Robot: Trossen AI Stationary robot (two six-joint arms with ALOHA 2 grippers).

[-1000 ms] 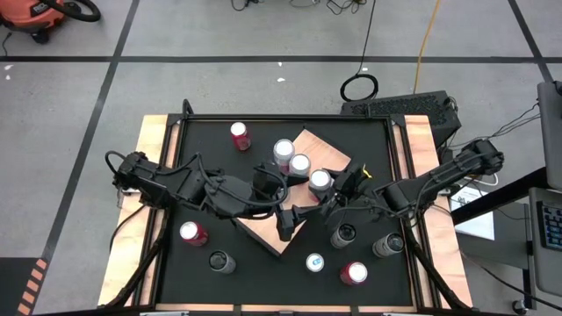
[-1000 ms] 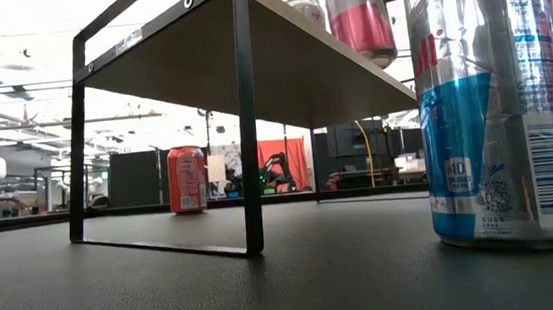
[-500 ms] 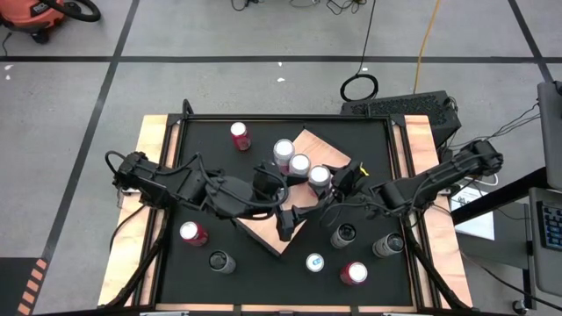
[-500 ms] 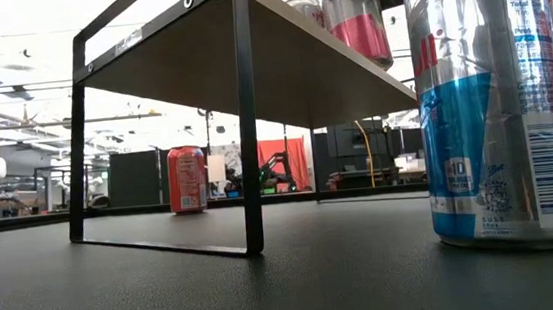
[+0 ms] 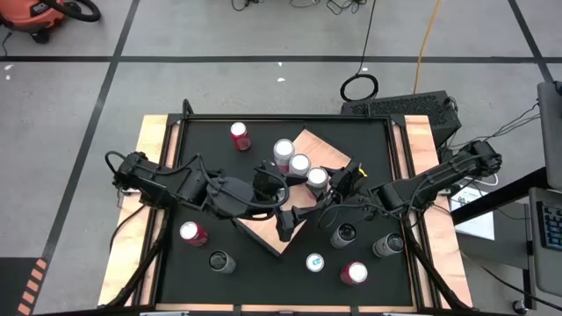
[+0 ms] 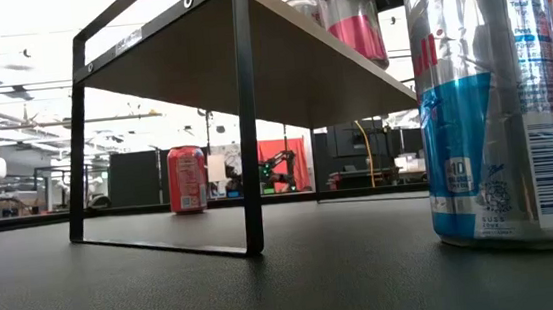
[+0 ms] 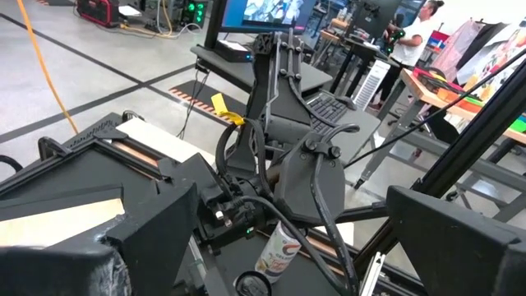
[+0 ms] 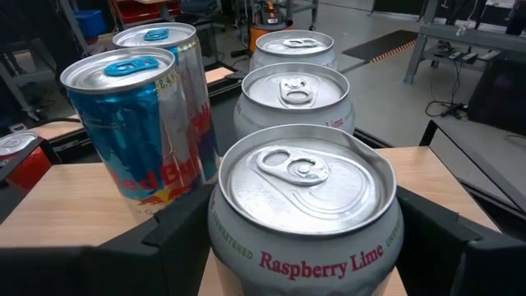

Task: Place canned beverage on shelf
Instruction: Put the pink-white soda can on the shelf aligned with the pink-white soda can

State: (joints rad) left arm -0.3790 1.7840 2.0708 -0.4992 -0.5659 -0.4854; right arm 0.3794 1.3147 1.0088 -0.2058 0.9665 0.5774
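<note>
Lowered since before, right gripper (image 5: 327,187) clasps Raspberry Lime can (image 8: 306,215) over shelf (image 5: 263,230).

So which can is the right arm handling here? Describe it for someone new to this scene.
Find the tan wooden shelf at the table's middle. Three silver-topped cans stand in a row on it; the right end effector is clamped around the row's end one, the Raspberry Lime can, nearest the right arm.

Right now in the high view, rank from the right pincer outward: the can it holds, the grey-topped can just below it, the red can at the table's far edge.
1. Raspberry Lime can, in the right pincer, on the shelf.
2. Grey-topped can, on the tabletop toward the near edge.
3. Red can, far-left of the shelf.
</note>
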